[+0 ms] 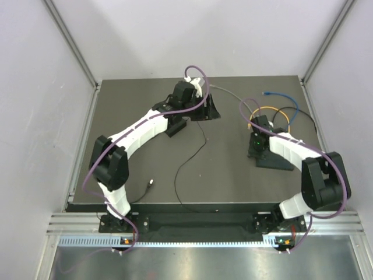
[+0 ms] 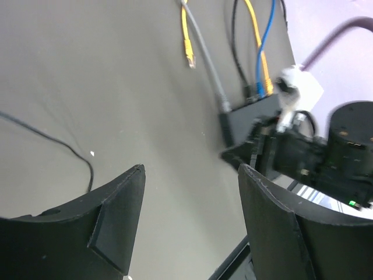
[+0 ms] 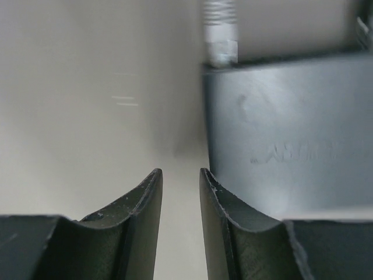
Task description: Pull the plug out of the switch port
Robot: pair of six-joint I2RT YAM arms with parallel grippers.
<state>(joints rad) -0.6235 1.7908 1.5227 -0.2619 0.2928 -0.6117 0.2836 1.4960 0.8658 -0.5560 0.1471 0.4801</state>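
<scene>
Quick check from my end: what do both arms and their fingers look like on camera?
The left arm and right arm have white shells, black joints and a looping purple cable. Fingers on both are matte black curved wedges, edges scuffed pale.

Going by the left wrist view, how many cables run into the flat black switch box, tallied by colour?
Grey cable: 1
Black cable: 1
Blue cable: 1
Yellow cable: 1
Total: 4, all entering the flat matte black rectangular box. The loose yellow plug end lying on the table is not counted.
</scene>
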